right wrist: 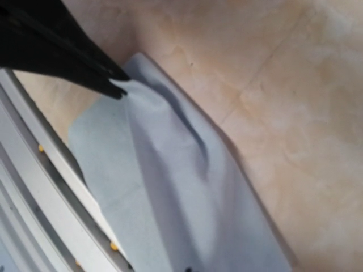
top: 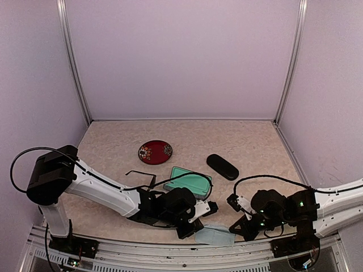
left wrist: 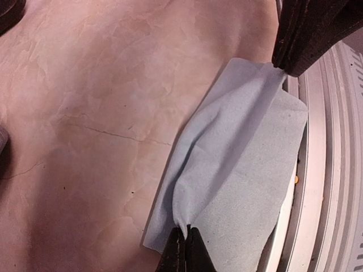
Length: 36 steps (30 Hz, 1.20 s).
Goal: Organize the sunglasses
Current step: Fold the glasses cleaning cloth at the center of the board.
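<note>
The left claw [left wrist: 184, 243] and the right claw [left wrist: 282, 65] are each pinched tight on one end of a pale blue cloth [left wrist: 244, 153] at the near edge of the surface [left wrist: 85, 113]. The thin black sunglasses [top: 151, 180] lie farther back, just beside the blue-green case [top: 190, 180].

pale blue cloth [left wrist: 244, 170], black sunglasses [top: 152, 179], red patterned disc [top: 155, 152]
</note>
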Tool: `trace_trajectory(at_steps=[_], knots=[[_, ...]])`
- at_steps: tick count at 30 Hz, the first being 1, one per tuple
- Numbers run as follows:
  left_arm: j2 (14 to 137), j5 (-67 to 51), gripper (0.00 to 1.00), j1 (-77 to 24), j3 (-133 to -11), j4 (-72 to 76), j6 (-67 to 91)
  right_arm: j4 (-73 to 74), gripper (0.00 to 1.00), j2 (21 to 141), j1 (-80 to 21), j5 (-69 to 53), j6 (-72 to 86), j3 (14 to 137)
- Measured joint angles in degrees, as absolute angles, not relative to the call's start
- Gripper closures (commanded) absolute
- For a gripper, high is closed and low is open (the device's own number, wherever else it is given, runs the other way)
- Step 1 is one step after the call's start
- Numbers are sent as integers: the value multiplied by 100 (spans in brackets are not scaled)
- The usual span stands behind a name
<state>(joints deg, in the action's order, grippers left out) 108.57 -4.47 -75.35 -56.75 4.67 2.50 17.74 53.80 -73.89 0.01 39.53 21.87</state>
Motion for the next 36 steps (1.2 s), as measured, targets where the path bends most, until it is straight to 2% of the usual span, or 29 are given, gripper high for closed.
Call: trace_trajectory(at_steps=[26,36], knots=[[10792,183,99,-7957,-5854,-91,49,1664,100,5172,-7463,-495,4049,1859],[10761,325,96,-8090,-5857,-244,51,1542,100,5275,-7529,-556,4121,1793]])
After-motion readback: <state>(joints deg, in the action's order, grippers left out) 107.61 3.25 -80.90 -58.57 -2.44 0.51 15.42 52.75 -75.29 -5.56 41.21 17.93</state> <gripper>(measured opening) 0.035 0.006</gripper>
